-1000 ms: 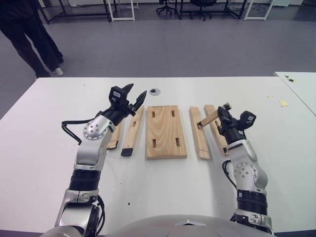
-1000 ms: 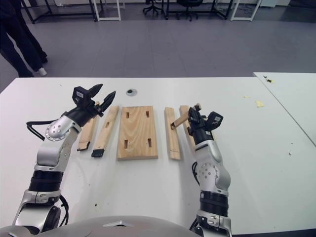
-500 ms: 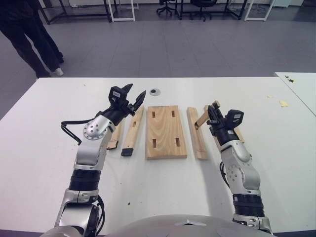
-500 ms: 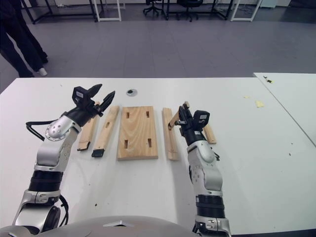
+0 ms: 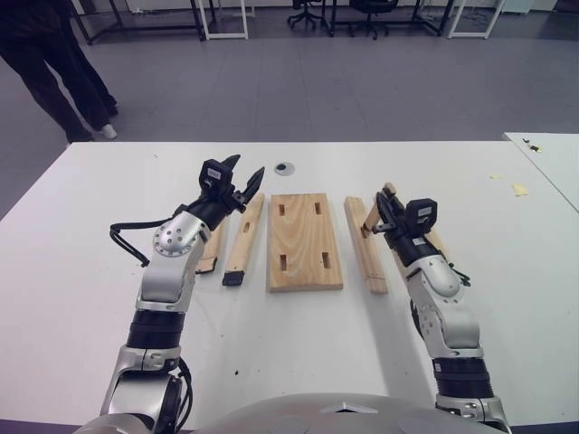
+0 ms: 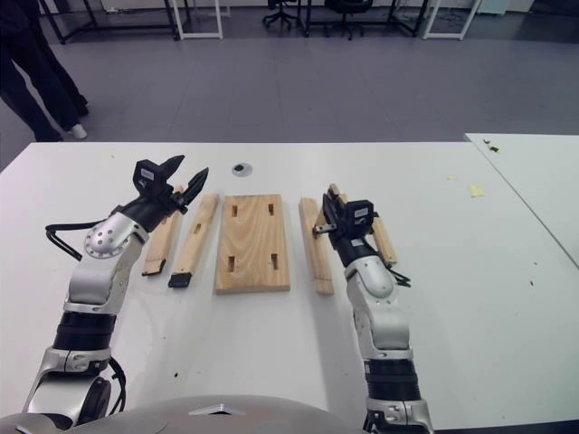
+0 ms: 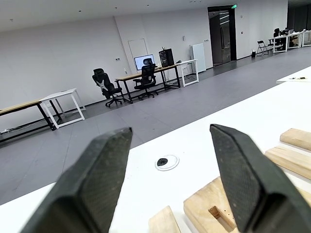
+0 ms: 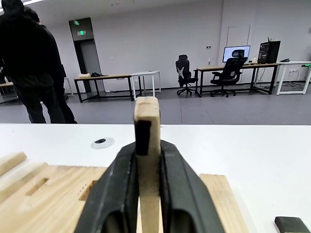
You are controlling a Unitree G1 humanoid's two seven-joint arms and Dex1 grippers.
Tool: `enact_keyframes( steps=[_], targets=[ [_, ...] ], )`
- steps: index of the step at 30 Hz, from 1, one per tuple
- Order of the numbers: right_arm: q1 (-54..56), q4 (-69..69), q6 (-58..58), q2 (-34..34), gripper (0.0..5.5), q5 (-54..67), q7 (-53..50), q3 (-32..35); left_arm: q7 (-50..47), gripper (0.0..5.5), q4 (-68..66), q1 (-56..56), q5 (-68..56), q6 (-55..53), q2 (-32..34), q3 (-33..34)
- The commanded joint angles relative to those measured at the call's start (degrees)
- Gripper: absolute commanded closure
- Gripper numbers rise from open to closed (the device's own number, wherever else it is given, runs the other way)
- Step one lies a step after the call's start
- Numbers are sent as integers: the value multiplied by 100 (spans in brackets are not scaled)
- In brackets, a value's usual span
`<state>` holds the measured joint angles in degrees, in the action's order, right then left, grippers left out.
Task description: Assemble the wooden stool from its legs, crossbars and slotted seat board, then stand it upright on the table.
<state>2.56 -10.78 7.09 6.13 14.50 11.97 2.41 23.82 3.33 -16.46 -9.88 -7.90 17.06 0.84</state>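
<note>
- We judged the job to be at an early joining step. The right tool [image 5: 387, 220] was clamped on a short crossbar [image 8: 146, 114] and held it tilted over the worktop [image 5: 72, 235].
- A long leg [image 5: 365, 246] lay flat just below that tool. The crossbar's low end sat close to it, but we could not tell whether they touched.
- A second leg [image 5: 390, 193] lay partly hidden behind the right tool.
- The left tool [image 5: 245, 174] hung with its fingers well apart and gripped nothing. Two more legs lay flat just beneath it: one [image 5: 244, 237] on the board's side and one [image 5: 213, 248] on the outer side.
- The slotted seat board [image 5: 304, 240] lay flat between the two tools.
- We saw no box or tray. The receivers were the sockets in the legs and the board's four slots, and no slot held a leg yet.
- For the next move, we reckoned the crossbar end had to be squared to the socket in the leg below the right tool — then pressed in. The free left tool would probably need to steady that leg against sliding.
</note>
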Motion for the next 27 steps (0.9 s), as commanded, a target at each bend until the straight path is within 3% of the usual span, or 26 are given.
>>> enact_keyframes(
  steps=[1, 8, 27],
  targets=[
    [-131, -411, 191, -167, 510, 347, -78, 128, -61, 259, 6, 21, 84, 37, -24, -19],
    [-223, 2, 472, -559, 510, 1182, -207, 630, -15, 259, -7, 50, 114, 63, -54, -30],
    [-6, 315, 226, -789, 510, 1334, -180, 629, 39, 259, -51, 40, 143, 69, -68, -70]
  ],
)
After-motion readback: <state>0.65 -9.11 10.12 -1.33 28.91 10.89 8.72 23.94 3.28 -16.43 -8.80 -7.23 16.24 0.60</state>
